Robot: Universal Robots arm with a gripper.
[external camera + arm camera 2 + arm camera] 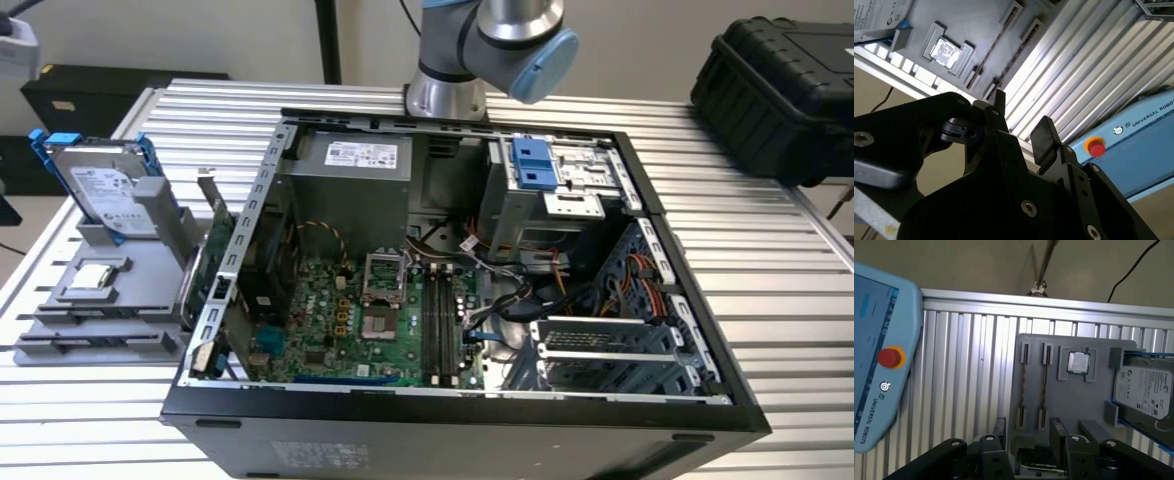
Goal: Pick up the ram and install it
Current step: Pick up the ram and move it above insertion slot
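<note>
Ribbed aluminium table [774, 260], black case [781, 85], pale wall [200, 30]

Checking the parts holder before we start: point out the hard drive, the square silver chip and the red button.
hard drive [1144, 390], first wrist view, its labelled top face
square silver chip [1078, 362], first wrist view, centre of its lid
red button [889, 357], first wrist view, its cap

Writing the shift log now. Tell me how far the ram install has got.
Done: nothing visible. In hand: nothing; the gripper hangs by the gray holder with jaws open and empty. Left: what looks like the ram stands on edge in a holder slot, so pickup and install remain.
</note>
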